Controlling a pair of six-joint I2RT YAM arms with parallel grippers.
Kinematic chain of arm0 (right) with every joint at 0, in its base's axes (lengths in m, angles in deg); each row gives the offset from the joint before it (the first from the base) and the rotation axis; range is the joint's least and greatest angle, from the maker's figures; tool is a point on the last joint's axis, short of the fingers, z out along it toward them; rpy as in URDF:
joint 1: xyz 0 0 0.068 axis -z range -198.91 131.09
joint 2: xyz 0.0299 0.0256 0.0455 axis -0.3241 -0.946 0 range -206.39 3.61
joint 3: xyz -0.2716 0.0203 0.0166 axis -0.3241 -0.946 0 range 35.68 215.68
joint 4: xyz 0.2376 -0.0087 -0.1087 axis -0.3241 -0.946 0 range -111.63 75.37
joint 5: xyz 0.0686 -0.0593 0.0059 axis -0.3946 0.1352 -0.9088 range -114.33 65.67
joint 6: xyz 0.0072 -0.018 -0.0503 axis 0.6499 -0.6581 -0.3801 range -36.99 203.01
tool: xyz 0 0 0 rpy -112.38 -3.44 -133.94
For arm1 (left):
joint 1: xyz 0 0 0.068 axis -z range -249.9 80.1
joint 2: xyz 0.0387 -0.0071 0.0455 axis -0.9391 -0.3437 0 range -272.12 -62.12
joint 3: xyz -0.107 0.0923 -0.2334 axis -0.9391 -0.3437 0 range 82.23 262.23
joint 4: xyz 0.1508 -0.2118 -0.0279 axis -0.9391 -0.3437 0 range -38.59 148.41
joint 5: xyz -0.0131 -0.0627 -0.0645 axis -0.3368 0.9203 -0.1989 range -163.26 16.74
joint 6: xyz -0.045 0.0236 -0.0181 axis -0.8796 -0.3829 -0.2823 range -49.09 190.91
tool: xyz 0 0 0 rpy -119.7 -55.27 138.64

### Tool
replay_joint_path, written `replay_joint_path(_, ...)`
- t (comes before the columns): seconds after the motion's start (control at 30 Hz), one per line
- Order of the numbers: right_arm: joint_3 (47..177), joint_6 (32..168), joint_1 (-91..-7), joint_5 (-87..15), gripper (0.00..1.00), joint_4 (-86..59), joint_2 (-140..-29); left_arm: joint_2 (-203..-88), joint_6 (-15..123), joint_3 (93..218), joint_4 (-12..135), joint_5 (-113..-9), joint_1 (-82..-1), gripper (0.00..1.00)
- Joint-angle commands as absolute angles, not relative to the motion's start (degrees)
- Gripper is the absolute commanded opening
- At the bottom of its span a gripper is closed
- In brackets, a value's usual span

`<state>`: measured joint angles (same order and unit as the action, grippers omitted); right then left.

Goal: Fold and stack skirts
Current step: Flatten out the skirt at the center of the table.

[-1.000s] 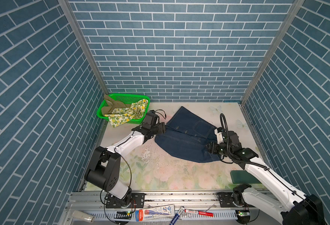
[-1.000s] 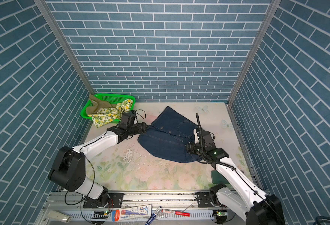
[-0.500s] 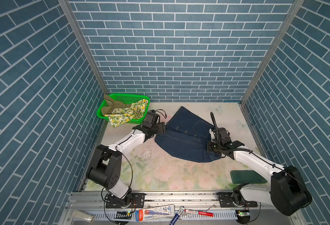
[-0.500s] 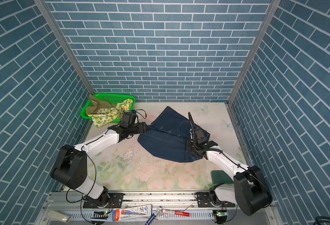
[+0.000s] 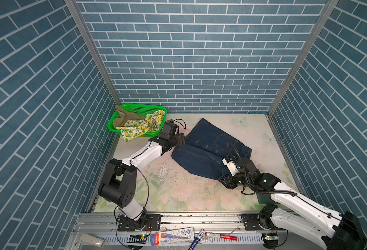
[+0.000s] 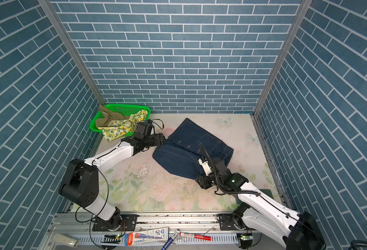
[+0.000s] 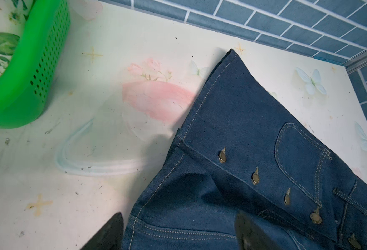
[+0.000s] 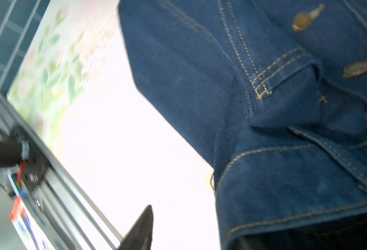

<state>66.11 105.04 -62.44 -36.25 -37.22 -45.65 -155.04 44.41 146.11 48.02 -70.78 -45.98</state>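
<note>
The dark blue denim skirt (image 5: 208, 149) (image 6: 189, 147) lies partly folded on the table right of centre, buttons up (image 7: 243, 129) (image 8: 265, 108). My left gripper (image 5: 180, 139) (image 6: 162, 138) (image 7: 180, 233) is open at the skirt's left edge, and its jaws hover above the denim. My right gripper (image 5: 224, 179) (image 6: 202, 180) (image 8: 193, 236) is open at the skirt's near right corner; one finger shows over bare table and the denim fold hides the other. The lemon-print skirt (image 5: 141, 126) (image 6: 122, 127) and the khaki skirt (image 5: 122, 118) (image 6: 106, 118) lie bunched in the basket.
The green mesh basket (image 5: 135, 107) (image 6: 122, 106) (image 7: 15, 97) stands at the back left corner, close behind my left wrist. A dark green pad (image 5: 262, 197) lies under my right arm. Pens and a tube (image 5: 174, 234) lie on the front rail. Brick walls enclose three sides.
My right gripper has pulled back toward the table's front, from over the skirt's right side to its near corner. The left arm and the skirt have not moved.
</note>
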Motion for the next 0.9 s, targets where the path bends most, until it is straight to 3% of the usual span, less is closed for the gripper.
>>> replay_joint_path(0.0, 66.70, 105.14, -62.78, -32.38, 0.67, -40.45, -38.18, -156.06, 44.62, 147.80, 46.43, -70.97, -45.80, 0.81)
replay_joint_path(0.1, 69.26, 108.12, -62.66, -22.43, 0.68, -42.79, -35.89, -156.33, 44.55, 147.54, 45.94, -71.14, -45.77, 0.81)
replay_joint_path(0.27, 74.47, 111.99, -61.94, -10.26, 0.67, -45.83, -42.16, -157.33, 44.59, 147.73, 45.24, -71.68, -45.41, 0.81)
replay_joint_path(0.53, 77.46, 111.76, -60.66, -7.06, 0.67, -45.57, -48.81, -163.01, 45.34, 153.61, 42.05, -73.74, -41.82, 0.82)
replay_joint_path(0.87, 81.50, 110.93, -45.88, -15.03, 0.71, -41.72, -53.73, -172.12, 42.69, 159.09, 37.30, -81.36, -35.84, 0.85)
